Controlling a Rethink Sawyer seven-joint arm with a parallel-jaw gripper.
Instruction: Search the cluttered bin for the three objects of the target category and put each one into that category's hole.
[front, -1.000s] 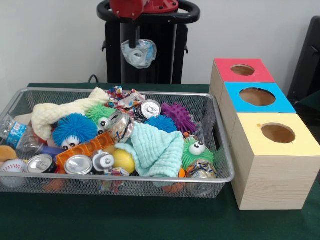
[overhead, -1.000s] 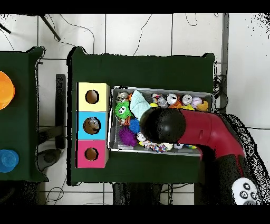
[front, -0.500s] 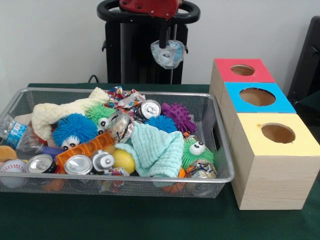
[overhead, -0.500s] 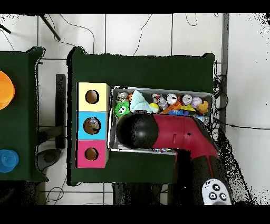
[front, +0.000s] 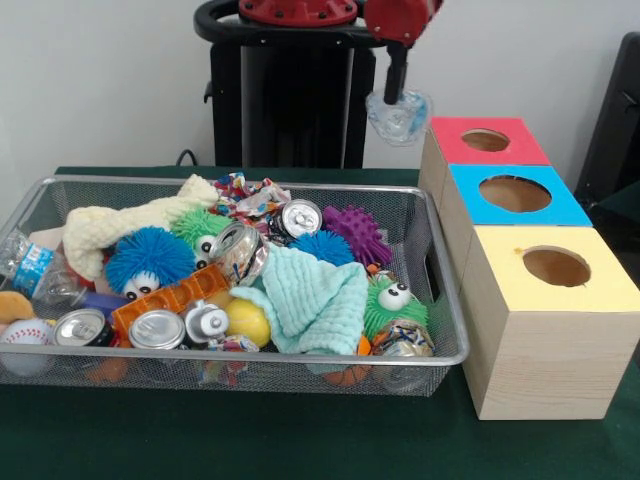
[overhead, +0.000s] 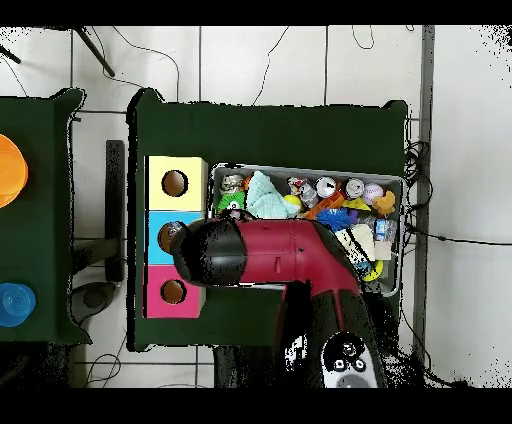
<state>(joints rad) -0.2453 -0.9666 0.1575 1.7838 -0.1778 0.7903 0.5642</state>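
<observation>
Front view first: the wire bin (front: 440, 300) is packed. There's a mint cloth (front: 315, 300) in the middle, a green googly-eyed fuzzy toy (front: 392, 303) at its 3 o'clock, a purple spiky ball (front: 357, 230) at its 1 o'clock, a blue fuzzy toy (front: 148, 258) over at 9 o'clock, plus several cans (front: 157, 329), a yellow ball (front: 248, 322), a baseball (front: 26, 335) and a cream plush bone (front: 125, 225). At 3 o'clock from the bin is a row of three wooden boxes with holes: red top (front: 487, 141) farthest back, blue top (front: 515, 194) in the middle, yellow top (front: 552, 268) nearest the camera.

The gripper (front: 398, 105) hangs from the arm up high, well above the bin's far corner and just at 9 o'clock of the red box. Its fingers are clenched on a crumpled clear plastic bottle (front: 400, 118), which dangles right below them, well clear of all the clutter.

Overhead view: the arm (overhead: 290, 250) lies across the bin (overhead: 392, 180) and hides part of it. Its black rounded end (overhead: 208, 253) sits over the seam between the bin and the blue box (overhead: 158, 238), with the yellow box (overhead: 175, 183) at 12 o'clock and the red box (overhead: 168, 292) at 6 o'clock. Gripper and bottle are hidden under the arm here.
</observation>
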